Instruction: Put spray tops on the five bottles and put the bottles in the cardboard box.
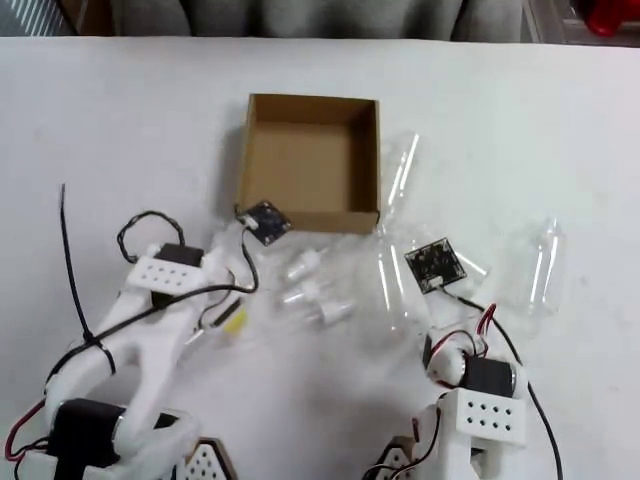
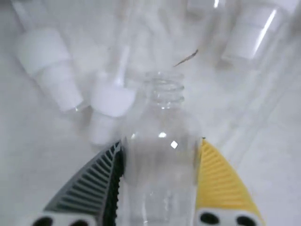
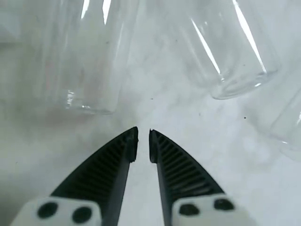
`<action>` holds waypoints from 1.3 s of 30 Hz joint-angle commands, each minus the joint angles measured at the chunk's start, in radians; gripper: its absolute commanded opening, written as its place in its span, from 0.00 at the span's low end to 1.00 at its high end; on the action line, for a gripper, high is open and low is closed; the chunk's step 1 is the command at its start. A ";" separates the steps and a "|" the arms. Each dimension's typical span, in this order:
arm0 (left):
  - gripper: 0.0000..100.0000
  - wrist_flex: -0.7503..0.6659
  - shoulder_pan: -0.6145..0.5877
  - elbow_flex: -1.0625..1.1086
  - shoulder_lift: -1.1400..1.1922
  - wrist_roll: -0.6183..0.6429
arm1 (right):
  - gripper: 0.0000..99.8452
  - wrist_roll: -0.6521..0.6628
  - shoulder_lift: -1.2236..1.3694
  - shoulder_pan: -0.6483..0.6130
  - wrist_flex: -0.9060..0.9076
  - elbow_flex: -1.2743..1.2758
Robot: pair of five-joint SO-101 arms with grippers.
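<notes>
Left jaws: clamped on a clear bottle (image 2: pixel 160 160), grey ribbed jaw on one side of the body, yellow jaw on the other. Its threaded neck is bare, with no top on it, and points away from the wrist.

Just past that neck, two white spray tops (image 2: pixel 49 70) (image 2: pixel 110 106) lie on their sides on the bench (image 1: pixel 120 120). The nearer one is almost touching the bottle's shoulder. A third white top (image 2: pixel 249 30) lies farther off.

Right jaws: all but closed, a thin slit between the tips, nothing in them. Tips sit low over bare bench. Beyond them two clear bottles (image 3: pixel 89 56) (image 3: pixel 230 47) lie on their sides with their bases towards the jaws, not touching. Part of another clear bottle (image 3: pixel 289 122) shows at the edge.

High view:
- The left arm (image 1: pixel 150 300) comes in from the lower left, its yellow jaw just beside the cluster of spray tops (image 1: pixel 300 265) (image 1: pixel 300 295) (image 1: pixel 335 312) at mid-bench.
- The right arm (image 1: pixel 480 400) is at the lower right, near the loose bottles.
- The cardboard box (image 1: pixel 310 218) sits upright with its top open, behind the spray tops and between the two arms' reach.
- One bottle (image 1: pixel 400 170) lies just beside the box's right wall. Another (image 1: pixel 390 285) lies near the box's front right corner.
- A further bottle (image 1: pixel 545 265) lies well apart to the right.
- All bottles seen are outside the box.
</notes>
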 commanded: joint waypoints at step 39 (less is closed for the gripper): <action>0.02 0.025 -0.122 -0.049 0.010 0.003 | 0.05 -0.655 0.498 -0.532 -0.133 -0.430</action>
